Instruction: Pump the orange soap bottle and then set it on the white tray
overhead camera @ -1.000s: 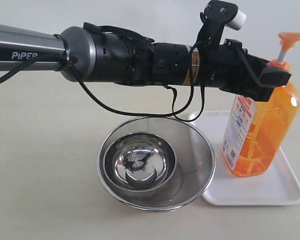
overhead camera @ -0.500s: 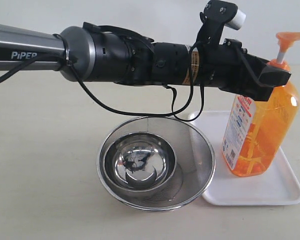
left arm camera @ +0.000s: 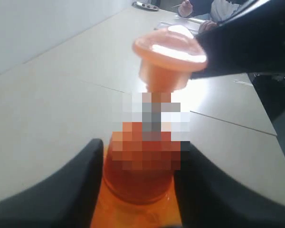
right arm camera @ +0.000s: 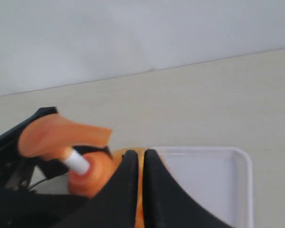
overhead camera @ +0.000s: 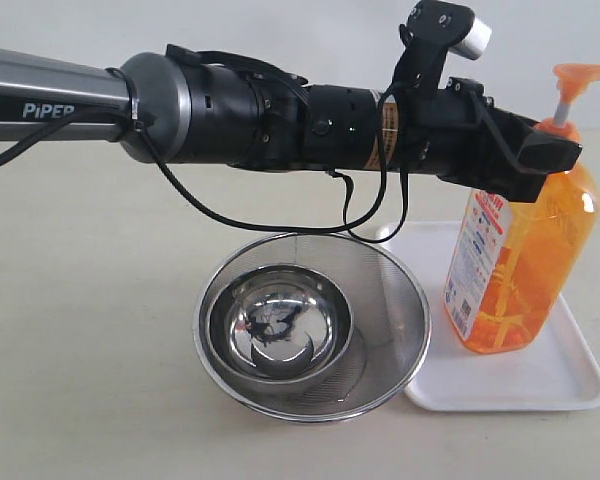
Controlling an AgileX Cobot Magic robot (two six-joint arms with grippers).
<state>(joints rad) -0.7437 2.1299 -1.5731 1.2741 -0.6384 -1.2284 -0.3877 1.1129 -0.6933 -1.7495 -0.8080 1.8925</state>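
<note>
Matte beige tabletop (overhead camera: 80,350), translucent orange soap bottle (overhead camera: 520,280), smooth rimmed white tray (overhead camera: 560,385)

The translucent orange soap bottle (overhead camera: 515,280), pump head raised on its white stem, stands upright near the middle of the low-rimmed white tray (overhead camera: 570,385), which lies flat on the bench (overhead camera: 80,350).
</note>
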